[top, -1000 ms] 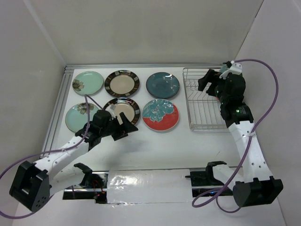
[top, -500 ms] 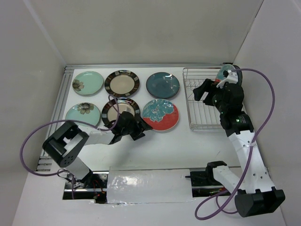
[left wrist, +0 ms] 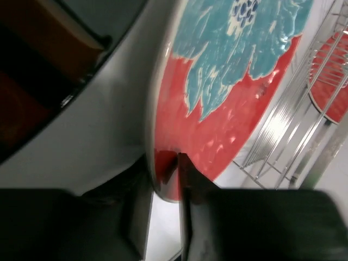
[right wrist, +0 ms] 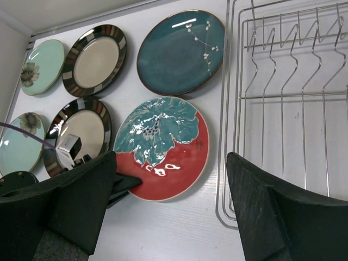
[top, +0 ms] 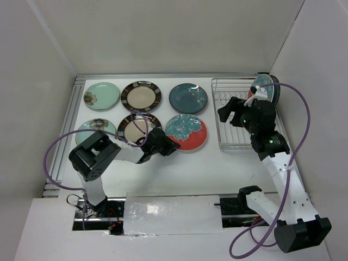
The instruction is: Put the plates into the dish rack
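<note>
Several plates lie flat on the white table left of the dish rack [top: 235,126]. My left gripper [top: 169,148] is shut on the near-left rim of the red-and-teal plate [top: 186,132]. The left wrist view shows its jaws [left wrist: 166,175] pinching that plate's [left wrist: 234,81] edge, one above and one below. Another red-and-teal plate [top: 266,86] stands upright at the far right end of the dish rack. My right gripper [top: 231,111] hovers open over the rack's left part. In its own view, empty jaws [right wrist: 171,163] look down on the gripped plate [right wrist: 163,147].
Two mint-green plates [top: 101,95] [top: 88,130], two cream striped plates [top: 141,97] [top: 136,128] and a dark teal plate [top: 188,98] lie in two rows. My left arm crosses the near cream plate. White walls enclose the table. Most rack slots [right wrist: 283,98] stand bare.
My left gripper swung right from the near cream plate to the red-and-teal plate and closed on its rim. My right gripper drew back from the rack's far end, uncovering the upright plate.
</note>
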